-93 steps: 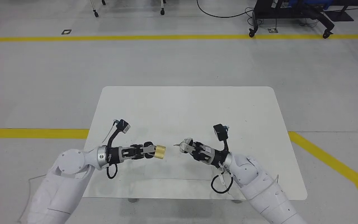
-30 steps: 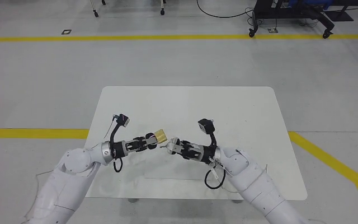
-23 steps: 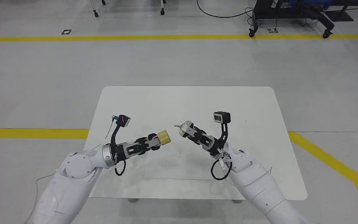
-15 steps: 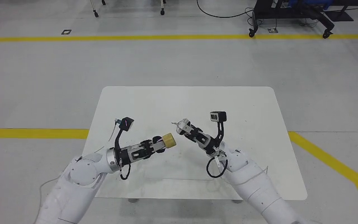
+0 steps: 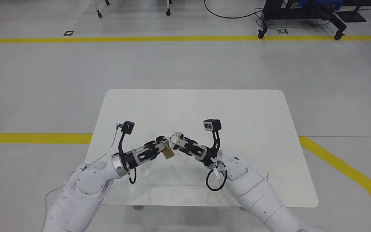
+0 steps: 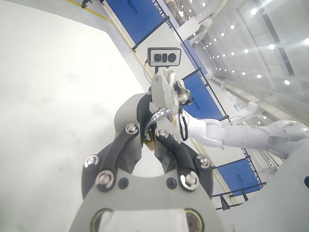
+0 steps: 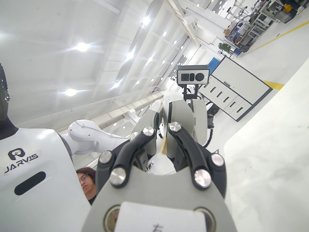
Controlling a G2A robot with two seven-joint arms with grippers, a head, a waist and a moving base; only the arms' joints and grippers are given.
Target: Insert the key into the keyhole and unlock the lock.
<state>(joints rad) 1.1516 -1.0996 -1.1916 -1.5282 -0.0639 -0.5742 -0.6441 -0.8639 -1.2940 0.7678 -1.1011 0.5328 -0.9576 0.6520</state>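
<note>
The left claw (image 5: 157, 145) was clamped shut on the lock (image 5: 167, 152), a small brass padlock held up off the white table (image 5: 249, 116), over the near middle of it. In the left wrist view its grey fingers (image 6: 125, 115) were drawn in close on either side of the brass body. The silver shackle (image 6: 158, 115) arched out between them, toward the other arm.

The right claw (image 5: 177, 141) came in from the opposite side and met the left claw tip to tip, the two arms making a shallow V over the table. Its fingers (image 7: 183, 114) were pinched together with hardly a gap. Between them sat the key; the thin brass-coloured sliver seen there was the lock's body beyond them, as far as could be told.

From the top view the key end lay right against the lock, touching or nearly so. Whether the blade was inside the keyhole could not be told, since the claws hid the joint from every side.

Each wrist carried a small camera on a stalk: the left camera (image 5: 124, 125) stood above the left forearm, and the right camera (image 5: 211, 125) above the right. A yellow line (image 5: 174, 39) crossed the floor beyond the table's far edge.
</note>
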